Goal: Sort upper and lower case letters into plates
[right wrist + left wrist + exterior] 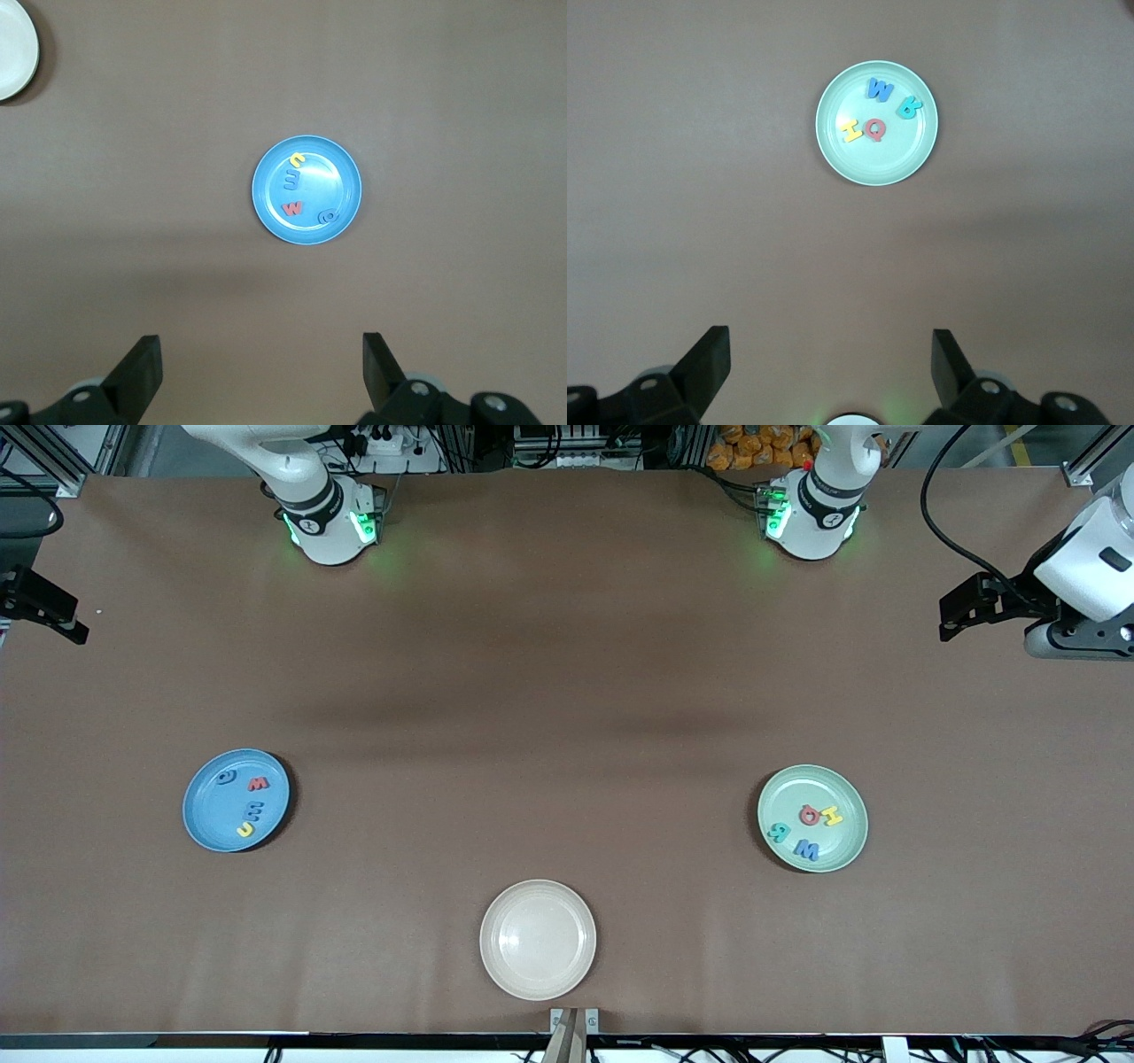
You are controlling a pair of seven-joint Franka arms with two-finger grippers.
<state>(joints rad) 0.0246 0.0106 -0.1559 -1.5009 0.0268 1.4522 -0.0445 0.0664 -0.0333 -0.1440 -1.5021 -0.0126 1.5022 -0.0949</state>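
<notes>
Looking done here: four letters in the blue plate (236, 800), four in the green plate (812, 817), both my grippers (831, 359) (262, 359) wide, empty, waiting.

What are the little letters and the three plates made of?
The letters look like soft foam or rubbery plastic: flat, matte and brightly colored. I can't tell which. The blue plate, the pale green plate and the cream plate look like smooth hard plastic, perhaps melamine: each is one plain color and shows a soft shine from the lights.
</notes>
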